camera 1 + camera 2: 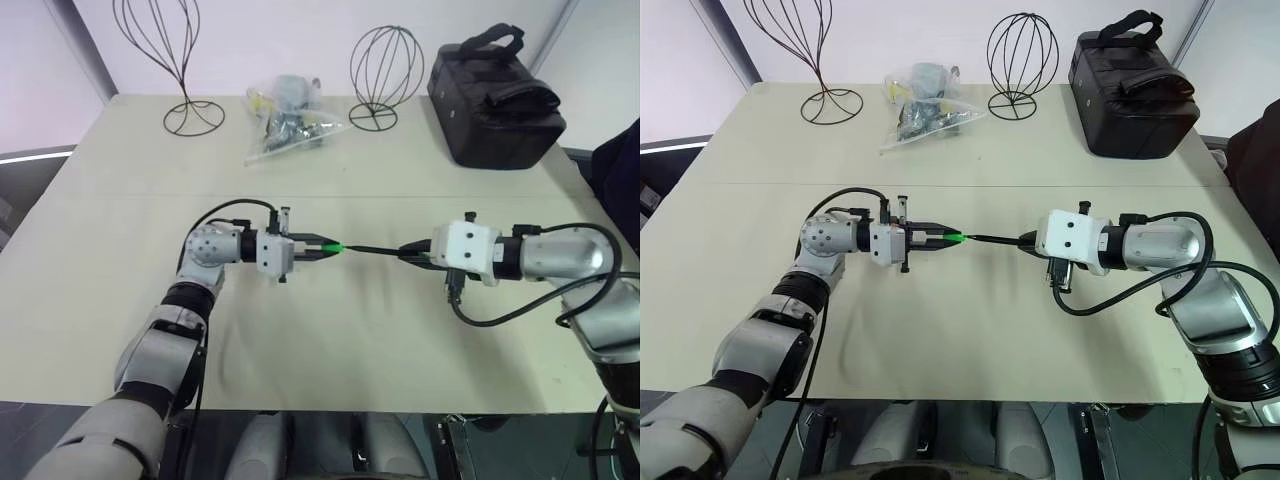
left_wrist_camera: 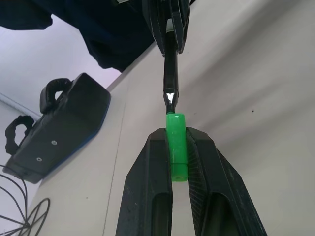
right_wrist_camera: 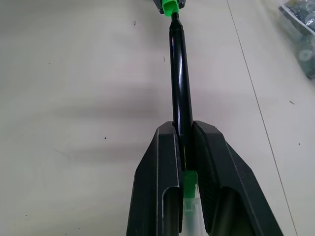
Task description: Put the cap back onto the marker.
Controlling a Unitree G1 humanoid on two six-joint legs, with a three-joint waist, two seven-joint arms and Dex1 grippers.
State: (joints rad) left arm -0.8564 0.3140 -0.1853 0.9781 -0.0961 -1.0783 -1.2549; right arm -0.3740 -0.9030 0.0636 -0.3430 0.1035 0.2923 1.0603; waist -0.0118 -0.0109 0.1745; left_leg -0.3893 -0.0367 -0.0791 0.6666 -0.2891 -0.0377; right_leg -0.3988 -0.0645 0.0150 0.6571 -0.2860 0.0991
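Now, from the head camera's left eye, both arms are up over the pale table (image 1: 330, 340), facing each other across the middle: the left gripper (image 1: 318, 250) has its black fingers pinched on the cap (image 1: 337, 248), a bright green dot at its tip, and the right gripper (image 1: 408, 252) is clamped on the marker (image 1: 375, 250), which runs level toward the cap. Marker tip and cap are right at each other, though from up here I cannot tell whether they touch. Across the far side stand a tall wire stand (image 1: 180, 60), a round wire cage (image 1: 385, 75), a clear bag of small parts (image 1: 290, 120) between them, and a black case (image 1: 495, 95) off to the right. Over to the right eye, same picture: cap (image 1: 956, 237) in the left fingers, marker (image 1: 995, 239) stretching back into the right ones. Down the left wrist camera, the two fingers (image 2: 150, 187) squeeze the green cap (image 2: 176, 145) between them, its open end forward, and the marker's pointed tip (image 2: 170, 97) sits just short of that opening, lined up but not yet in. Down the right wrist camera, the fingers (image 3: 160, 187) are closed on the marker's black barrel (image 3: 179, 78), green end tucked between them, tip just reaching the cap (image 3: 170, 7).
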